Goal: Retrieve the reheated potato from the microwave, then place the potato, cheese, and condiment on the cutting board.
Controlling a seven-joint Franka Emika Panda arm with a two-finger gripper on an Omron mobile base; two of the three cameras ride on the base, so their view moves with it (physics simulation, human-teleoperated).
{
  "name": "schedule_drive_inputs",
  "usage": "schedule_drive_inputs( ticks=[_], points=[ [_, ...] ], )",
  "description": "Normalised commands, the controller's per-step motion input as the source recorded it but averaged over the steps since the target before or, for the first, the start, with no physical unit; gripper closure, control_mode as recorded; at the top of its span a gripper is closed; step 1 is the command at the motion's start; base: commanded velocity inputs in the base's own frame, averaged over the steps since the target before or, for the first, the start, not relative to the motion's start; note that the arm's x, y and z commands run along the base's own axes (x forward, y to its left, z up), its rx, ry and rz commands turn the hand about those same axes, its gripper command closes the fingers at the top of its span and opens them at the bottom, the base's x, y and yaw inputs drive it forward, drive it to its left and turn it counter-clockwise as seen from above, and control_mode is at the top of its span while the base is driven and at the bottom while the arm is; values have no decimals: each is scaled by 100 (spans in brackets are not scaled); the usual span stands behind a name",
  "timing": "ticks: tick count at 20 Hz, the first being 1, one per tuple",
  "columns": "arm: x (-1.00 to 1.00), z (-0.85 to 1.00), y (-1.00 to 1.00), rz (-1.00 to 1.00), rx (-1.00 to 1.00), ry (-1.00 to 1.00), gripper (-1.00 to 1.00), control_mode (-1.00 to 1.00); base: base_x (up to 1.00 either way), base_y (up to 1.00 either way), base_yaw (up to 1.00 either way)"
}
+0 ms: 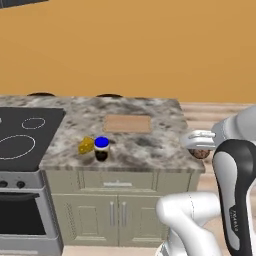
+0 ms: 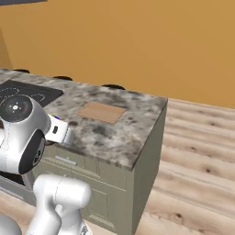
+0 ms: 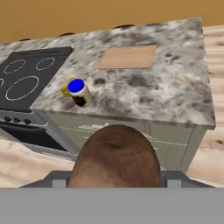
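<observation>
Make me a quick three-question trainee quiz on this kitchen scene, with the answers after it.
1. True or false: the potato is held in the hand.
2. What lies on the cutting board? A) cheese B) jar C) nothing
3. Which item beside the cheese has a blue lid?

Key: 1. True. 2. C. 3. The condiment, on the counter by the stovetop.

Mottled brown potato, blue-lidded dark condiment, yellow cheese, light-brown cutting board, speckled grey counter.
</observation>
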Motion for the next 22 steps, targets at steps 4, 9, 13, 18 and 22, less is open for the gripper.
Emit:
schedule_drive_inputs(
  ticks=[4, 9, 13, 18, 22],
  points=[
    [0, 0, 0, 0, 0, 0, 100, 100, -5, 64, -16],
    [0, 0, 0, 0, 0, 0, 100, 100, 26, 35, -8],
    [0, 0, 0, 0, 0, 0, 100, 100, 13, 16, -3],
    [0, 0, 0, 0, 0, 0, 100, 100, 8, 18, -3],
    [0, 0, 0, 0, 0, 0, 100, 100, 15, 41, -17]
  ],
)
